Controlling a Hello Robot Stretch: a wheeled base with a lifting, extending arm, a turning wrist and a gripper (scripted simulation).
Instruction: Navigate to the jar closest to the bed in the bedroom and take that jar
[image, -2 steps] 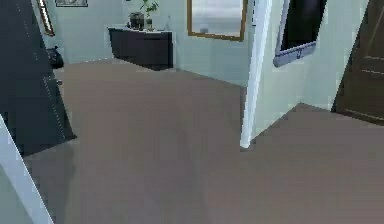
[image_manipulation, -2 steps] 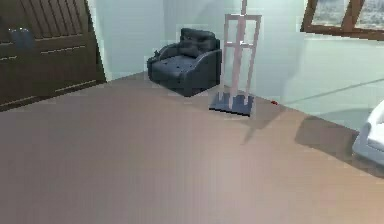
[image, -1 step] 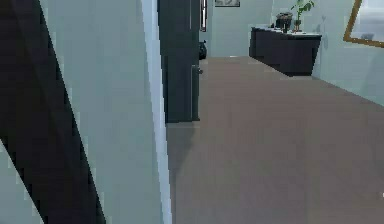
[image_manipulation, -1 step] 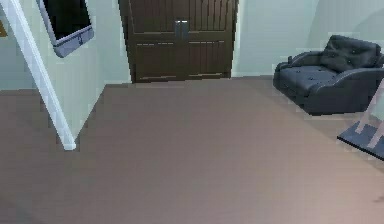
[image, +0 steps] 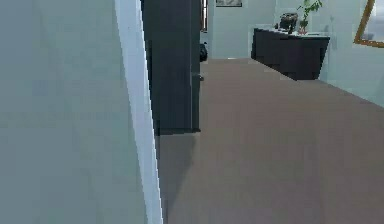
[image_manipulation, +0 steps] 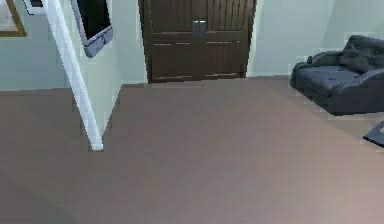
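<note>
Robot position: brown floor (image: 270, 150) beside a pale wall end (image: 60, 110) at near left.
Forward view: a dark door (image: 175, 65) stands just beyond the wall end. At far right, a dark counter (image: 290, 50) carries a potted plant (image: 308, 12). Arm side view: a dark double door (image_manipulation: 197, 40) is set in the far wall. A dark armchair (image_manipulation: 340, 75) stands at right, and a dark screen (image_manipulation: 95, 20) hangs on the wall end at left. State and load of the jaws: cannot tell. Jar location: cannot tell.
</note>
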